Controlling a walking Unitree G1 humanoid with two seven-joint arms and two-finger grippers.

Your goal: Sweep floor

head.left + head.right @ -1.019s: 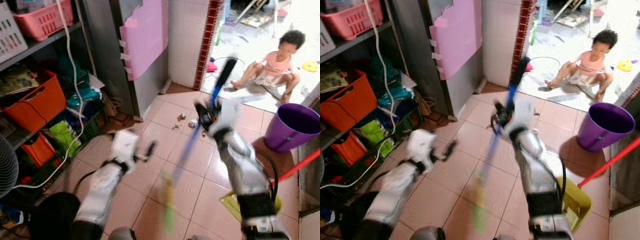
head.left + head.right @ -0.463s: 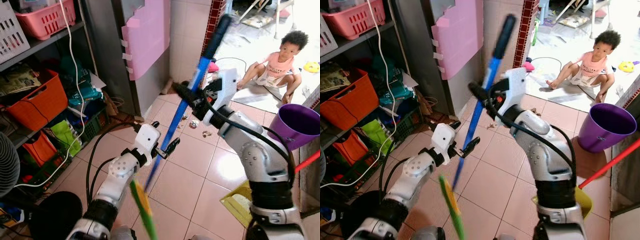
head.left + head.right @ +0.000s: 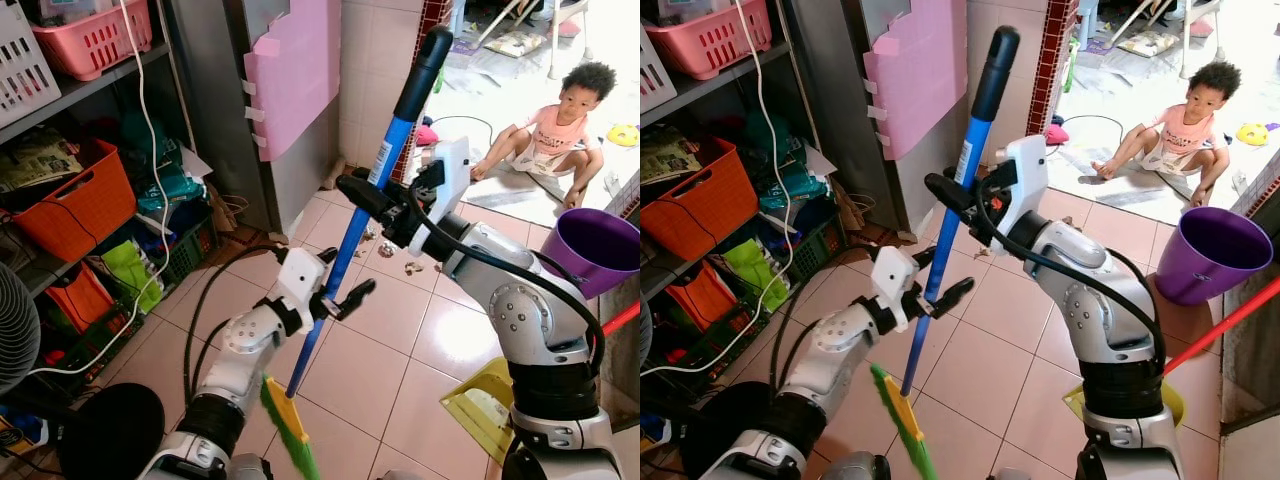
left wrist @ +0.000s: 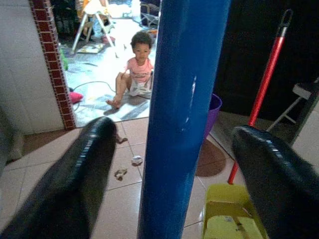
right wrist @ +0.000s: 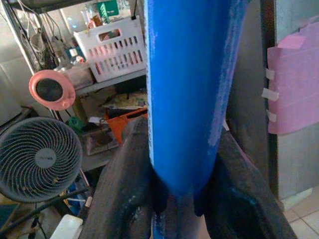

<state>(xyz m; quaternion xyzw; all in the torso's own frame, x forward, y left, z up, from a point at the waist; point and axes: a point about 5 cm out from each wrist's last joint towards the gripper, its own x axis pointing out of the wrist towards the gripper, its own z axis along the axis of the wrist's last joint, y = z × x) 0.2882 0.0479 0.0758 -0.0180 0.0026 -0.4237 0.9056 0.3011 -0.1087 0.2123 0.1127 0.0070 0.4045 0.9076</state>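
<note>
Pink tile floor, litter, broom upright.

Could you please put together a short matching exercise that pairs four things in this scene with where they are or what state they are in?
Things:
1. right pincer
2. left pincer
3. round purple plastic bucket
4. yellow plastic dustpan

Places or states:
A. on the tiled floor by the robot's right side, beside a red pole
B. open, fingers either side of the blue broom handle
C. shut on the blue broom handle, higher up
D. on the tiled floor at far right, near the seated child

Pairs: 1-C, 2-B, 3-D, 4-A
</note>
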